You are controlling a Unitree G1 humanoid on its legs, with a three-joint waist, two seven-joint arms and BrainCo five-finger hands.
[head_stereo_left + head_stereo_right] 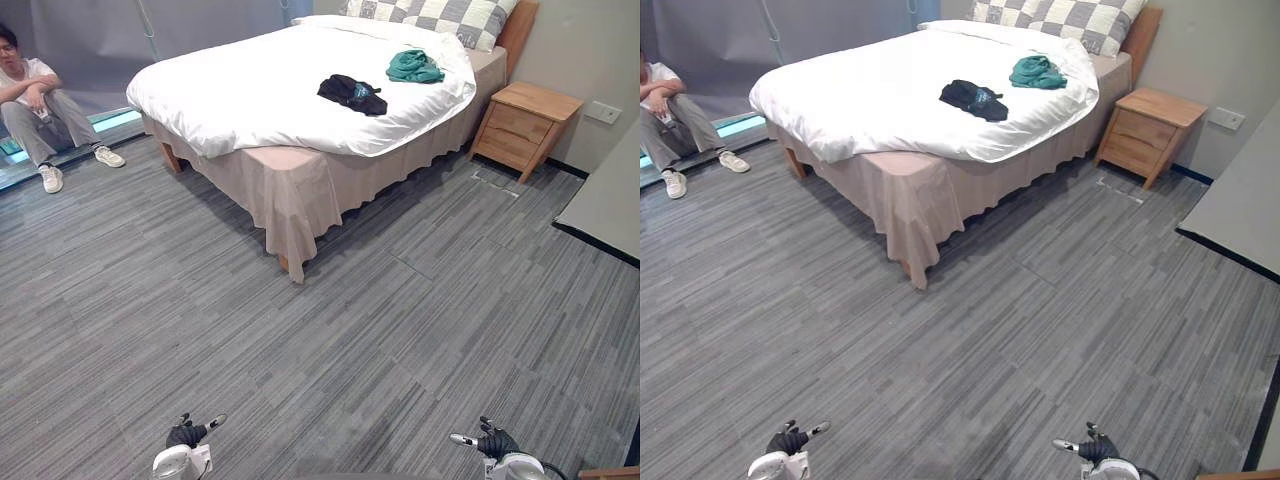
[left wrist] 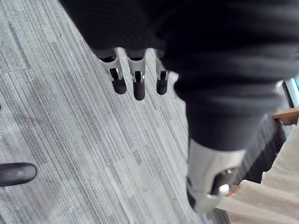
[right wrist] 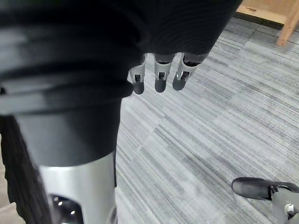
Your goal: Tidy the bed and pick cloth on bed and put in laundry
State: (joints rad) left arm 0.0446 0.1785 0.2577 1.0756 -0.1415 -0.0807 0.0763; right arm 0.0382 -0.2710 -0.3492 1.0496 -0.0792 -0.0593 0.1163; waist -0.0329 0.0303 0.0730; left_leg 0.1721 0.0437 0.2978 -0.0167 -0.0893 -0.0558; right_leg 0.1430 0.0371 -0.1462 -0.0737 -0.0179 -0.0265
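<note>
A bed (image 1: 260, 90) with a white duvet stands across the room, some way ahead. Two cloths lie on the duvet: a black cloth (image 1: 352, 94) near the middle and a teal cloth (image 1: 414, 67) nearer the pillows. My left hand (image 1: 185, 435) hangs low over the grey floor at the near left, far from the bed. Its fingers (image 2: 135, 79) are relaxed and hold nothing. My right hand (image 1: 495, 442) hangs low at the near right, its fingers (image 3: 160, 74) likewise loose and empty.
Checked pillows (image 1: 440, 15) lie at the bed's head. A wooden nightstand (image 1: 525, 125) stands right of the bed. A person (image 1: 35, 100) sits on the floor at the far left. A grey surface (image 1: 605, 200) juts in at the right edge. Grey floor stretches between me and the bed.
</note>
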